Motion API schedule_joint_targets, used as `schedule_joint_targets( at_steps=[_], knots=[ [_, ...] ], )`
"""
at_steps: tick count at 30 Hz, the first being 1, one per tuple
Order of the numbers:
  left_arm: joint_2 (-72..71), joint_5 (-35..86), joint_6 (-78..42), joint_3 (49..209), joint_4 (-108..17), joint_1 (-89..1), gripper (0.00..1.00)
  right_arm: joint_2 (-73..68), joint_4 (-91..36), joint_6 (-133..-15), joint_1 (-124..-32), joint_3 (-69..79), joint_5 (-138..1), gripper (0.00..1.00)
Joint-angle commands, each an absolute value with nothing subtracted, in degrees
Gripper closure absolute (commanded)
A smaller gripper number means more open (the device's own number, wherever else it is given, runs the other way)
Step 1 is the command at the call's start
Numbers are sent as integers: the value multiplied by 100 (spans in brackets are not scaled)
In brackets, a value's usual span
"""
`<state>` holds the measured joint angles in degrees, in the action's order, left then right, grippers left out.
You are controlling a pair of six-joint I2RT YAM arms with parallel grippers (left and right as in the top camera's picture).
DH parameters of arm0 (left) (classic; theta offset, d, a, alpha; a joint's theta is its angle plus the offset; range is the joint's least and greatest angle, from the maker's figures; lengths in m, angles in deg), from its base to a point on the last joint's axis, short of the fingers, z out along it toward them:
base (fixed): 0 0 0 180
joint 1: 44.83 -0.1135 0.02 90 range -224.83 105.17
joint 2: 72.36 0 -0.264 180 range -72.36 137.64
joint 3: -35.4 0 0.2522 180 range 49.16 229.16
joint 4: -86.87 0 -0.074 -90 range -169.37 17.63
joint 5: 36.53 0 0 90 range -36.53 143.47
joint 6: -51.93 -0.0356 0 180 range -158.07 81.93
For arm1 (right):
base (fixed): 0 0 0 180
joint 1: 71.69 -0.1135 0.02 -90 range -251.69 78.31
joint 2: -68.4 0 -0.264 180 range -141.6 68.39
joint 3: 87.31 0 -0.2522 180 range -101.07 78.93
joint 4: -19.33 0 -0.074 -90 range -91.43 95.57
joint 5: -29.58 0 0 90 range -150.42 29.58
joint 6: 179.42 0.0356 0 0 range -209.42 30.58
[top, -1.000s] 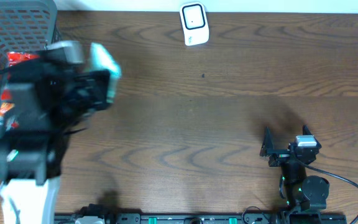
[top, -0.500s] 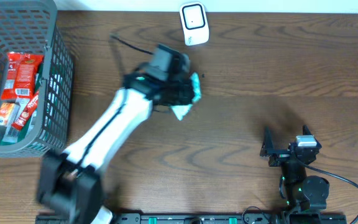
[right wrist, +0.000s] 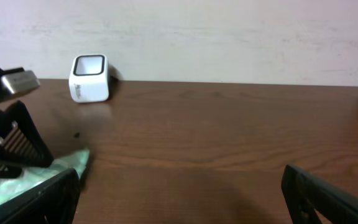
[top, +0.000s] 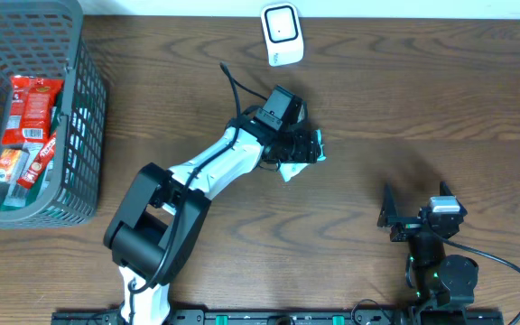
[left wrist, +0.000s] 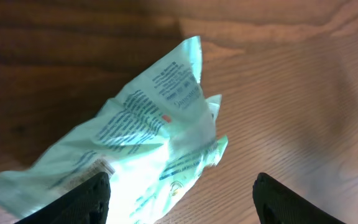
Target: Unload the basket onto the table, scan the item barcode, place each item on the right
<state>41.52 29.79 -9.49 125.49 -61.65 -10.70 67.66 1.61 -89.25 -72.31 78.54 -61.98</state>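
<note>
Your left gripper [top: 307,147] has left the grey mesh basket [top: 88,108] of red packets [top: 32,104], released over the mint plastic packet [left wrist: 142,137].

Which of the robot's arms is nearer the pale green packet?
Left. The left arm reaches over the packet, its jaws open directly above it. The right arm rests well apart, off to the packet's right and nearer the front.

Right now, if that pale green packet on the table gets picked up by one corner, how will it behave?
The pale green packet looks like thin, crinkled film, so it would probably flop and sag rather than hold its shape. Its glossy surface may be slippery. It is a flattish pouch, so rolling seems unlikely.
</note>
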Motion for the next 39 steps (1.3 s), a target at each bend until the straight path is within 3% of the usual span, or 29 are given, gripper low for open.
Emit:
schedule_joint_targets(
  at_steps=[1, 4, 7, 9, 23, 32, 39],
  knots=[
    [3658, 3011, -968, 12716, -6196, -1234, 26, 6790, 143, -8986, -7168, 7861, -6222, 1],
    [3486, 3011, -968, 12716, -6167, -1295, 38, 6790, 143, -8986, -7168, 7861, -6222, 1],
    [3495, 3011, -975, 12705, -6001, -1293, 75, 6790, 143, -8986, -7168, 7861, -6222, 1],
    [3545, 3011, -995, 12663, -5903, -1254, 91, 6790, 143, -8986, -7168, 7861, -6222, 1],
    [4487, 1945, -1377, 12600, -6670, -1157, 93, 6790, 143, -8986, -7168, 7861, -6222, 1],
    [5204, 1914, -1379, 12600, -6613, -1131, 93, 6790, 143, -8986, -7168, 7861, -6222, 1],
    [4974, 1711, -1576, 12630, -6611, -1131, 92, 6790, 145, -8986, -7168, 7861, -6222, 1]
  ],
)
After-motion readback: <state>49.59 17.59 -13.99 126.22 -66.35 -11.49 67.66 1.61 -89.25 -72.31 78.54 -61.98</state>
